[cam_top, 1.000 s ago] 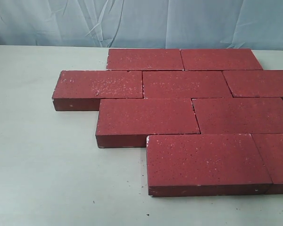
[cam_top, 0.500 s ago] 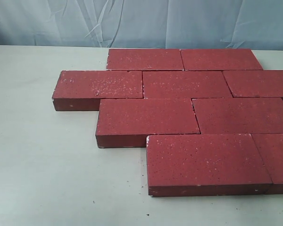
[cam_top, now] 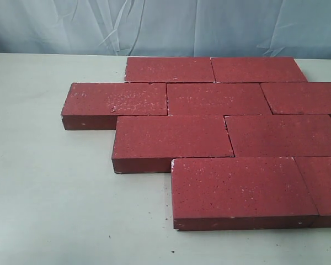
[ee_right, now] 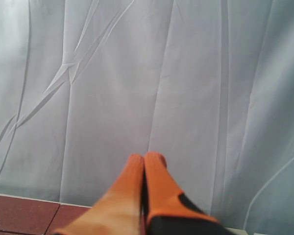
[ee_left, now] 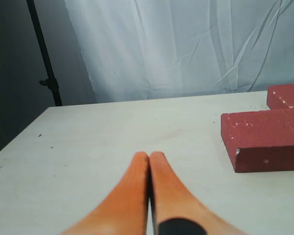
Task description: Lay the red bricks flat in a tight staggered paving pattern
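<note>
Several red bricks [cam_top: 219, 132] lie flat on the pale table [cam_top: 49, 193] in four staggered rows, edges touching. The front row's brick [cam_top: 240, 187] and the left brick of the second row [cam_top: 117, 101] stick out furthest. Neither arm shows in the exterior view. My left gripper [ee_left: 149, 157] is shut with nothing in it, its orange fingers pressed together over bare table, a brick's corner [ee_left: 262, 139] off to one side. My right gripper [ee_right: 145, 159] is shut and empty, pointing at the white curtain, with brick tops [ee_right: 24, 213] low in its view.
A white curtain [cam_top: 165, 25] hangs behind the table. A dark stand pole [ee_left: 44, 54] rises beyond the table's far corner in the left wrist view. Bare tabletop spreads left of and in front of the bricks.
</note>
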You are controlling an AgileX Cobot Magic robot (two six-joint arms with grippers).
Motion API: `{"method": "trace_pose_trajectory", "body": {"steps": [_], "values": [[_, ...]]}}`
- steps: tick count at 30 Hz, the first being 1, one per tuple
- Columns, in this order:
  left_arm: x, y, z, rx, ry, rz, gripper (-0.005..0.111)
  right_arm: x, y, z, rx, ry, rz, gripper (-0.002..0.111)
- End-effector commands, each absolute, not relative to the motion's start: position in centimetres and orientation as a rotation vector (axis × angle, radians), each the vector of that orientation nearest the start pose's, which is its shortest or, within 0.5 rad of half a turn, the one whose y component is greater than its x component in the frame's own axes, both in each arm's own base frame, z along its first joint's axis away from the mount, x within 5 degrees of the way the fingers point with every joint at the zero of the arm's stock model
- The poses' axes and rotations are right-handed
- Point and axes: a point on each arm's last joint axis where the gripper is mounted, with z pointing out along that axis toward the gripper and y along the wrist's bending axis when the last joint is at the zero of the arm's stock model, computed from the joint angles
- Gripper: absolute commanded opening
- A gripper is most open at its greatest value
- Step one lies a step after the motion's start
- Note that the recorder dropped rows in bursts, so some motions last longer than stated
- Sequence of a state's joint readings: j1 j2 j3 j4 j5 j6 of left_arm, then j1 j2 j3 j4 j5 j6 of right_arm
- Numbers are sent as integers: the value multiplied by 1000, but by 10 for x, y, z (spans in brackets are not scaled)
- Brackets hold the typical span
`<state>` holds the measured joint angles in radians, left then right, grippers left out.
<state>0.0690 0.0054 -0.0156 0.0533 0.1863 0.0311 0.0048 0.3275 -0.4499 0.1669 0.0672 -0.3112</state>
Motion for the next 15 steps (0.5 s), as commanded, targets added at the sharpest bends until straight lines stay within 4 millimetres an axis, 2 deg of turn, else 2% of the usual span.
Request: {"method": "trace_pose_trajectory", "body": {"steps": [1,5,15], "values": [[56,5,197,-4,1663,117,0,75,1,336,-113,1420,-111,-1],[55,5,192,-1,1713,124,0,75,1,336,-113,1420,-111,-1],[55,5,193,3,1709,127,0,75,1,336,-113,1420,-111,-1]]}}
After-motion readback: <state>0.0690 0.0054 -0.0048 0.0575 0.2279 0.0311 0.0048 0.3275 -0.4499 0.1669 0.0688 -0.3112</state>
